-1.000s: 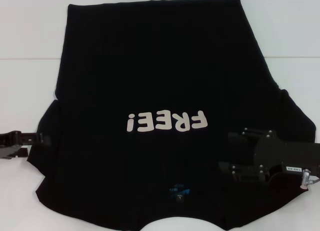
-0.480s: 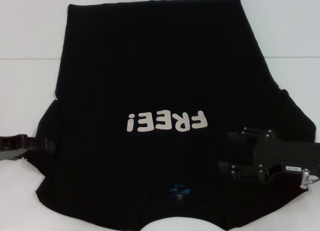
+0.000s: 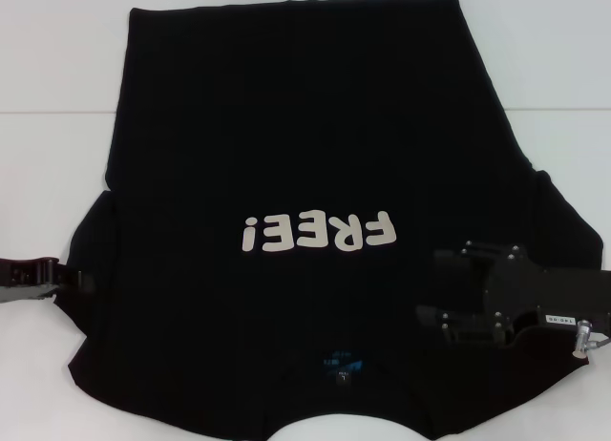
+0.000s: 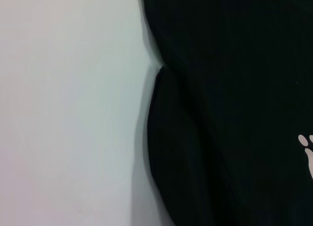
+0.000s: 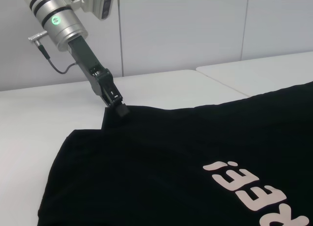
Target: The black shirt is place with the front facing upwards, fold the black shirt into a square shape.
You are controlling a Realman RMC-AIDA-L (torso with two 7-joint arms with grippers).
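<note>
The black shirt (image 3: pixel 286 126) lies spread flat on the white table, its cream "FREE!" print (image 3: pixel 318 233) facing up and its blue neck label (image 3: pixel 341 367) at the near edge. My left gripper (image 3: pixel 76 281) sits at the outer edge of the shirt's left sleeve. In the right wrist view the left gripper (image 5: pixel 121 110) touches the sleeve's edge on the shirt (image 5: pixel 171 157). My right gripper (image 3: pixel 425 290) hovers open over the shirt's right shoulder area, pointing inward. The left wrist view shows the sleeve fold of the shirt (image 4: pixel 234 89) against the table.
The white table (image 3: pixel 57 155) shows bare surface to the left, right and behind the shirt. A second white table (image 5: pixel 264 69) and a pale wall stand beyond in the right wrist view.
My left gripper has begun to close at the sleeve's edge. The right gripper and the shirt have barely moved.
</note>
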